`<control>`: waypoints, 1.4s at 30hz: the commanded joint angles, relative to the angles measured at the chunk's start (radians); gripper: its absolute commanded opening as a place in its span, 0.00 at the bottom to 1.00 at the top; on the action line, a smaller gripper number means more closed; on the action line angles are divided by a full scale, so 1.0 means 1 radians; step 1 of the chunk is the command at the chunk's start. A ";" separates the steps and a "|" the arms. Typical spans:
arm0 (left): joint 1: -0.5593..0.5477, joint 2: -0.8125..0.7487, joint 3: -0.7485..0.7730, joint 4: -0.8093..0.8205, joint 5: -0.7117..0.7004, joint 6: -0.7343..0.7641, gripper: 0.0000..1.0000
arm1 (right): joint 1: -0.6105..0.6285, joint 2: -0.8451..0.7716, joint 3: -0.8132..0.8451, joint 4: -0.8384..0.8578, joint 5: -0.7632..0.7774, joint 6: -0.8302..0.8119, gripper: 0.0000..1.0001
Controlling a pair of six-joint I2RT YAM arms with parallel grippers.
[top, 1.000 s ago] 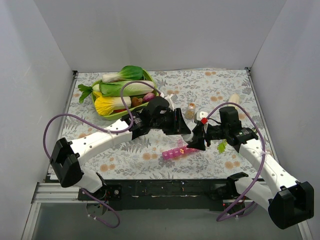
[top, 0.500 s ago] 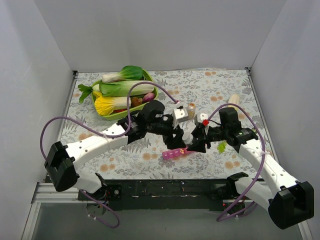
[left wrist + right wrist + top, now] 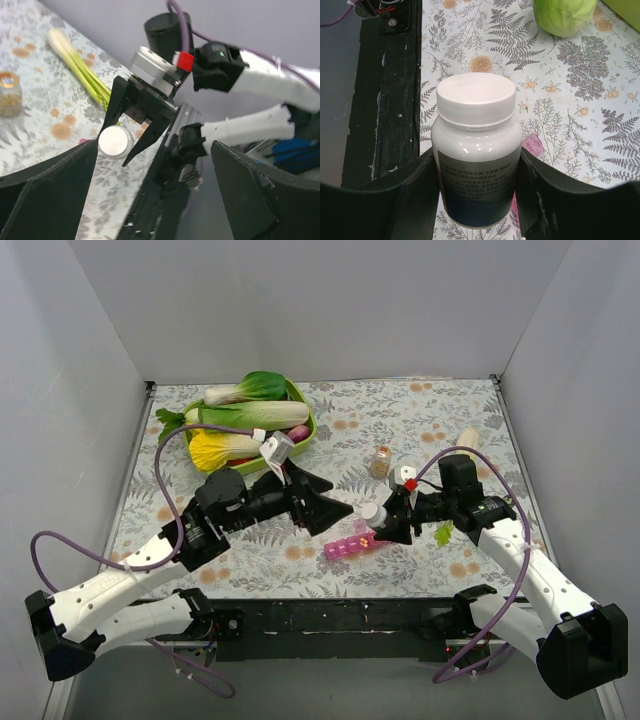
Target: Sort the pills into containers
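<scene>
Pulling back, the left pincer (image 3: 338, 515) is hanging open and empty, leaving the right pincer (image 3: 388, 523) clamping the still-capped pill bottle (image 3: 476, 150) just above the pink organiser (image 3: 352, 543), so pouring is likely waiting on uncapping.

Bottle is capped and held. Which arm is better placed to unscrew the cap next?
Left. The right gripper is shut on the white bottle, so it cannot twist the cap. The left gripper is open, empty, close by, with the cap facing it.
</scene>
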 commanded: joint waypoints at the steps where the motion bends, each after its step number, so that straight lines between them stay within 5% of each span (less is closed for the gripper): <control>1: 0.005 0.111 0.077 -0.200 -0.204 -0.439 0.98 | -0.003 -0.020 0.004 0.041 -0.002 -0.003 0.01; 6: 0.005 0.251 0.192 -0.266 -0.148 -0.597 0.98 | -0.003 -0.023 0.006 0.044 0.006 0.000 0.01; 21: -0.016 0.455 0.263 -0.278 -0.098 -0.528 0.74 | -0.003 -0.026 0.000 0.052 0.012 0.005 0.01; 26: -0.021 0.472 0.270 -0.285 -0.085 -0.508 0.62 | -0.003 -0.023 0.001 0.053 0.011 0.006 0.01; 29: -0.025 0.481 0.269 -0.291 -0.065 -0.485 0.44 | -0.003 -0.023 0.003 0.052 0.014 0.005 0.01; 36: -0.024 0.461 0.246 -0.312 0.009 -0.312 0.31 | -0.003 -0.024 0.001 0.053 0.012 0.011 0.01; 42: -0.025 0.449 0.235 -0.340 0.314 0.152 0.30 | -0.003 -0.009 0.009 0.052 -0.019 0.020 0.01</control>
